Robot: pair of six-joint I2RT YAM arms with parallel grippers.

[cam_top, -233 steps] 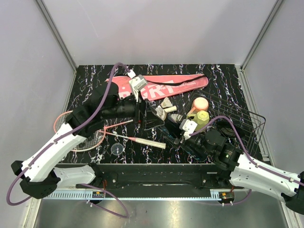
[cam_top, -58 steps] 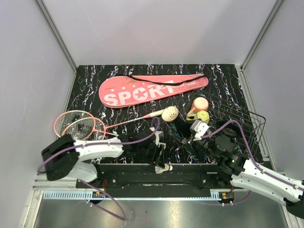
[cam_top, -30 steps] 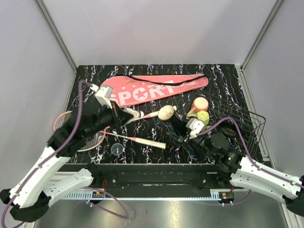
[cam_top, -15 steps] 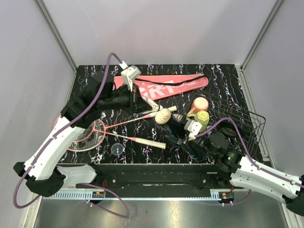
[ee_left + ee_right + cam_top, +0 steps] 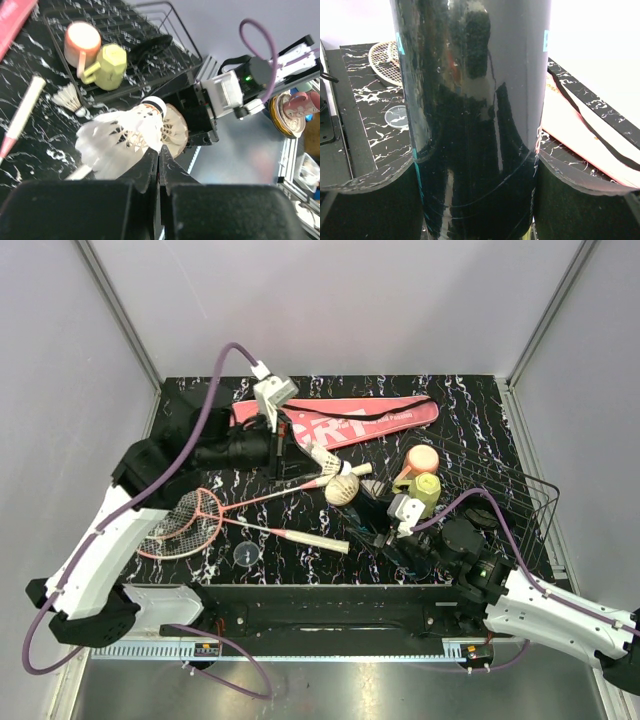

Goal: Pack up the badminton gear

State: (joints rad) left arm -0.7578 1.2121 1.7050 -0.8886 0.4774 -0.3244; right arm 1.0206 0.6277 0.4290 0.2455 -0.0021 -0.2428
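White shuttlecock (image 5: 122,135): pinched in my left gripper (image 5: 159,156), whose fingers are closed tight on it; raised above the table, cork end near the tube's open end.
Black tube (image 5: 470,100): clasped across its body by my right gripper (image 5: 477,200), fingers spread wide around it; tilted, mouth facing the held shuttlecock.
Loose shuttlecock (image 5: 69,97): 1 lying on the table (image 5: 470,405) beside a white handle.
Racquets (image 5: 185,522): 2, flat at the left, heads overlapping.
Pink cover (image 5: 350,420): flat along the far edge.
Yellow-green cup (image 5: 426,486): on the wire basket (image 5: 510,495), right side.
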